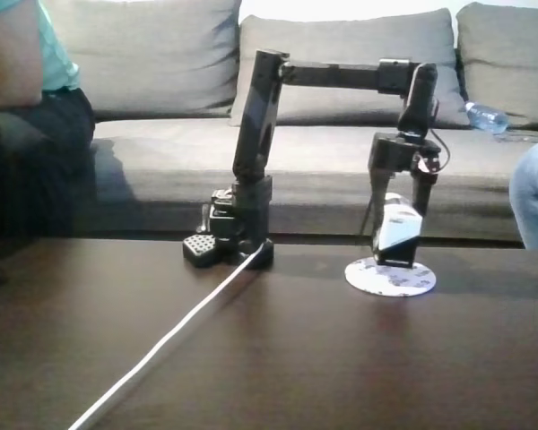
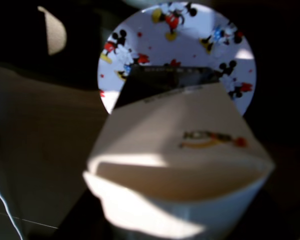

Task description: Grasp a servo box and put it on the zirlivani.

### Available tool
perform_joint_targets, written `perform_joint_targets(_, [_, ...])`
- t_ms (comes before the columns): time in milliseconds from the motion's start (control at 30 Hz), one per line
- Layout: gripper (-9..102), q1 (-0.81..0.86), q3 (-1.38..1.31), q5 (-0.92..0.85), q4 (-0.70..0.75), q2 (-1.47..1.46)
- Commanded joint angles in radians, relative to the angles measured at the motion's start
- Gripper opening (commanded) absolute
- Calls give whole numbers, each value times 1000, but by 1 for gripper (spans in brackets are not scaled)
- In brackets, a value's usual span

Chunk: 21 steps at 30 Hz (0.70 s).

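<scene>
Grey sofa [image 1: 341, 81] spans the background behind the dark bench [image 1: 341, 358]. The black arm [image 1: 260, 134] rises from its base and bends down at 3 o'clock. The zirlivani [image 1: 390, 277], printed with cartoon mice in the wrist view [image 2: 200, 35], lies at 4 o'clock from the base. The claw [image 1: 396, 255] grips the servo box [image 1: 399, 228] [image 2: 185, 165], upright, directly over the disc; contact cannot be judged.

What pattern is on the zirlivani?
White zirlivani printed with small cartoon mouse figures in red, yellow, blue and black; clearest in the wrist view.
</scene>
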Motion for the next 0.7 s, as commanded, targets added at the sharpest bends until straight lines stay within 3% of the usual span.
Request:
perform_joint_targets(0, [12, -23, -44, 0, 9, 9])
perform_joint_targets(333, [13, -32, -38, 2, 12, 8])
perform_joint_targets(467, [20, -20, -37, 2, 17, 6])
perform_joint_targets(667, [20, -15, -37, 2, 29, 6])
